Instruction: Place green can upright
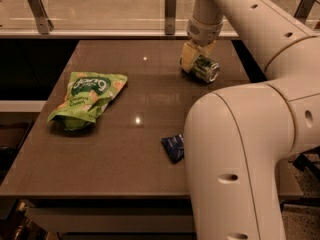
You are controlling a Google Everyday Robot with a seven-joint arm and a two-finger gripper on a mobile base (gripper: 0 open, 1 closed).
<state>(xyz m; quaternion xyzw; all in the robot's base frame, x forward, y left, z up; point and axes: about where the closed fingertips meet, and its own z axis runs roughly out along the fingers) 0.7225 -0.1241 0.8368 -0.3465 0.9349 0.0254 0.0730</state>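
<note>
The green can (206, 69) lies on its side on the brown table (135, 144), at the far right, with a silver end facing right and toward me. My gripper (196, 60) comes down from the arm above and sits right at the can's left, far end, touching or almost touching it. The can rests on the table top and is not lifted.
A crinkled green snack bag (86, 100) lies on the left half of the table. A small dark blue packet (173, 146) lies near the front, beside my arm's large white body (240, 159). A glass rail (100, 9) runs behind the table.
</note>
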